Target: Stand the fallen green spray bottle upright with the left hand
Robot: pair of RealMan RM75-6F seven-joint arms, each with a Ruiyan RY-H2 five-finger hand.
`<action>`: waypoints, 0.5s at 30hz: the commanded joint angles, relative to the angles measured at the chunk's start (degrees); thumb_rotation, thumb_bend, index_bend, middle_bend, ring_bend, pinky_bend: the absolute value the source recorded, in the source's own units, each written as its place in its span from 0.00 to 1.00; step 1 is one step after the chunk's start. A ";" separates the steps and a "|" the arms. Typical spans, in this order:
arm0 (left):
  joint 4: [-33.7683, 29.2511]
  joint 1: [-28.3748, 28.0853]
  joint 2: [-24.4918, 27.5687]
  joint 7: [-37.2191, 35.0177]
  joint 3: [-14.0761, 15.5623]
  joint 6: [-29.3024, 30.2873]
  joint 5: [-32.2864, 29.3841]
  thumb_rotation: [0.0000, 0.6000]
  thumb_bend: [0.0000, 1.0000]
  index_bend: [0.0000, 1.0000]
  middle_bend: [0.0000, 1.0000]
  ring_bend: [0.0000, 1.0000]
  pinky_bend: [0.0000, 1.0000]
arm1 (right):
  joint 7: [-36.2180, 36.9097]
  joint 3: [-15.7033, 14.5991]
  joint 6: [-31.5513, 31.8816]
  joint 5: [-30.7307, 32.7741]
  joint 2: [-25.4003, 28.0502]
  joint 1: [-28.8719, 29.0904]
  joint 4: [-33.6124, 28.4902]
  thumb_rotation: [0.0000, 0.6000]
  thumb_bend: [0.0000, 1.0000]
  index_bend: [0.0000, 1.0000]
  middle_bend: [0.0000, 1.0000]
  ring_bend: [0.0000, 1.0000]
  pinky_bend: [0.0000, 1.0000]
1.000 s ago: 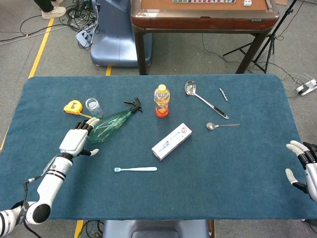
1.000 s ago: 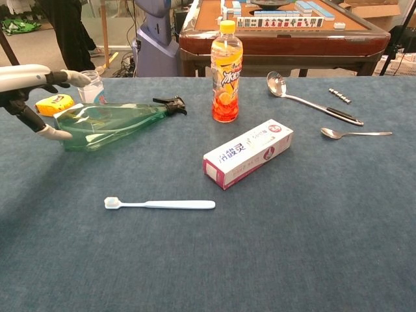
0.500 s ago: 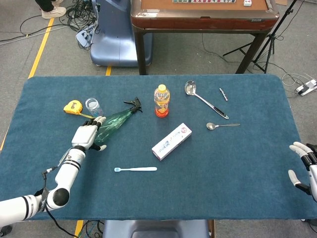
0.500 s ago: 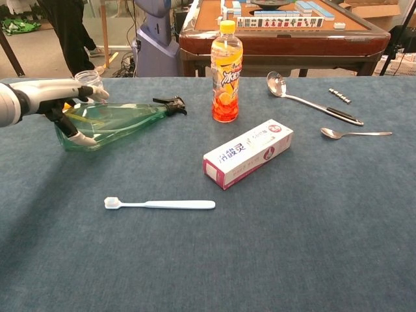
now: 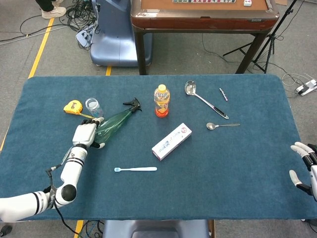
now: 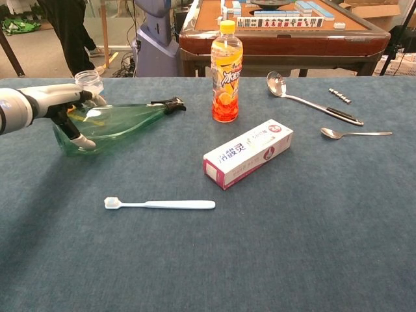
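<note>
Left hand (image 6: 62, 107) sits at the bottle's wide base end, fingers on the far side, thumb on the near side, grasping the body, though how firmly I cannot tell. Bottle (image 6: 114, 121) lies on its side at the table's left, black trigger (image 6: 168, 102) pointing toward the orange drink (image 6: 226, 71), nozzle end looking slightly raised. Clear green plastic, seemingly near empty: likely light, smooth, a bit slippery, walls may flex under a squeeze. Best hold is low on the broad body, not the thin neck. Right hand (image 5: 304, 166) hovers above the table near the far right edge, fingers spread, holding nothing.
</note>
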 commanded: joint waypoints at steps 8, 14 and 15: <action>-2.66 3.66 5.77 -5.54 3.10 -2.80 8.29 1.00 0.23 0.28 0.27 0.20 0.07 | -0.82 0.03 -0.04 -0.15 0.00 0.08 -0.65 1.00 0.33 0.22 0.20 0.12 0.14; -5.35 6.51 11.53 -8.50 6.18 -3.60 15.91 1.00 0.23 0.31 0.27 0.19 0.08 | -1.56 -0.05 -0.16 -0.39 0.20 0.16 -1.42 1.00 0.33 0.22 0.20 0.12 0.14; -5.86 6.95 12.70 -9.05 6.75 -3.96 17.22 1.00 0.23 0.31 0.27 0.19 0.08 | -1.74 -0.05 -0.12 -0.53 0.23 0.19 -1.60 1.00 0.33 0.22 0.20 0.12 0.14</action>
